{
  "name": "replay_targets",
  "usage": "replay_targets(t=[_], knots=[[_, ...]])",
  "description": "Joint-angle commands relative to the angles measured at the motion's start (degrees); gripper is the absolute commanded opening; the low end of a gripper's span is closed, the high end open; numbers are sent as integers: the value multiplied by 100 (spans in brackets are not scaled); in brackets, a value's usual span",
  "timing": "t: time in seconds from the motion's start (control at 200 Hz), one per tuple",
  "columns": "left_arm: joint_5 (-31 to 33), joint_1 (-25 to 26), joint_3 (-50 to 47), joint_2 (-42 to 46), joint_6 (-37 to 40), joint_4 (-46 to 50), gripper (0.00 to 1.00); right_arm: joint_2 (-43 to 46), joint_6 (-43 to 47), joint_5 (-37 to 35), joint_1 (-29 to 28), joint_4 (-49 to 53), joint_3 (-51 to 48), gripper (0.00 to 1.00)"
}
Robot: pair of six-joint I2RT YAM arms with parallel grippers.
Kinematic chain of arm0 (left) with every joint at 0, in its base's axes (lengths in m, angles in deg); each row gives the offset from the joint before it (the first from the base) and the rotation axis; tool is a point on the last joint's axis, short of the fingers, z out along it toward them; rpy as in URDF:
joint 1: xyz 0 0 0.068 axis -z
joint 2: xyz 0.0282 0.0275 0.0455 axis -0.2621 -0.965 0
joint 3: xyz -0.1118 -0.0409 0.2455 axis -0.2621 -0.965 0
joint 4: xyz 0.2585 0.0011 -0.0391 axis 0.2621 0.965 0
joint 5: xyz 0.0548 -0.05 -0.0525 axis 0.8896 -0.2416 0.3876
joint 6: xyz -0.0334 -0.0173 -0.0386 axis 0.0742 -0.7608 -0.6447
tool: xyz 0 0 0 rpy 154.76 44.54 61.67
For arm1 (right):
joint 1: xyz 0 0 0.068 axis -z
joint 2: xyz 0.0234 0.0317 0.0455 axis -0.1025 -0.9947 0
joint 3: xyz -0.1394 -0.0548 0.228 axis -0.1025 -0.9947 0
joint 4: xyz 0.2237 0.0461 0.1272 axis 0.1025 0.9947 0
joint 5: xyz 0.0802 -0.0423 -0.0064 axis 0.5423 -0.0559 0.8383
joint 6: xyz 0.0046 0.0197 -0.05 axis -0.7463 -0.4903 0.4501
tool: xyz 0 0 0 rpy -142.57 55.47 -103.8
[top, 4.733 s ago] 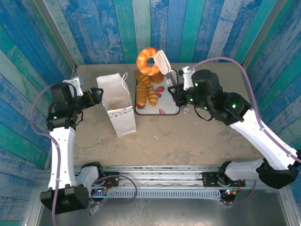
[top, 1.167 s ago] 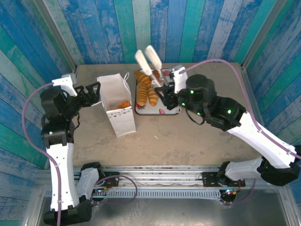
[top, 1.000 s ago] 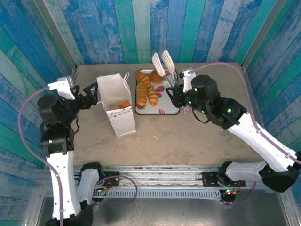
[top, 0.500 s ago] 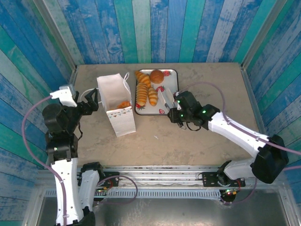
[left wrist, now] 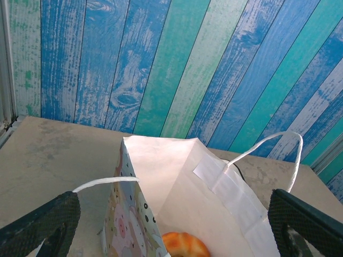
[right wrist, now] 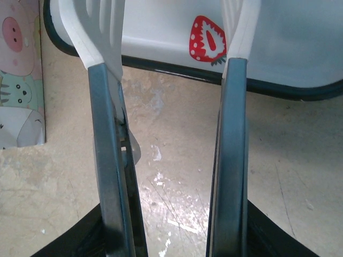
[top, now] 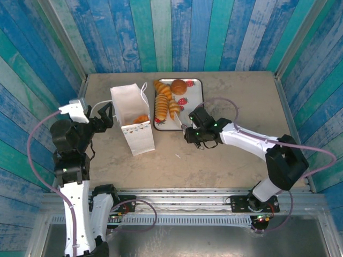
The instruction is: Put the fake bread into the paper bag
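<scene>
Blue and teal wooden planks wall in a pale, scuffed worktop [top: 236, 155], and the job reads as partly done. On the left, the left jaws stand wide, both dark fingers to the left of the open mouth of the white paper bag with cord handles and a pastel cartoon print [top: 130, 104]. They face the bag without clamping it, and I cannot tell whether either finger touches the paper. The bag stands upright, and one glossy orange pastry [left wrist: 185, 245] lies at its bottom. Just right of the bag sits the white strawberry-print tray with a dark rim [top: 194, 110]. It carries the rest of the fake bread: a row of ridged golden croissants [top: 163, 101] down its left side and a round brown bun [top: 179, 86] at its far end. Right again, the right arm [top: 241, 140] reaches in low across the worktop. Its right jaws are partly parted, and the wrist view shows nothing between the white slotted tips of the tongs they hold [right wrist: 99, 32]. Those tips just overhang the tray's near rim, above a printed strawberry, with one beside the nearest croissant. The step in hand looks like the reach for another piece. The next move calls for sliding the tips farther over the rim and to the left until they bracket the nearest croissant. They then need to close enough to hold its slick, rounded shell and lift it clear of the rim before carrying it left to the bag's mouth.
</scene>
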Motion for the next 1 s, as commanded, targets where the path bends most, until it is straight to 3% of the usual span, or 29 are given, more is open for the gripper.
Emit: replay_targets(t=[0.0,0.776,0.992], knots=[[-6,-17,-3,66,45,-48,94,-158,56,72,64,-225,300,50],[115,-24,80,-87,110,-41,94,-1215,292,578,429,-367,993,52],[146,-28,95,-100,76,-51,94,-1464,327,683,429,-328,1084,47]])
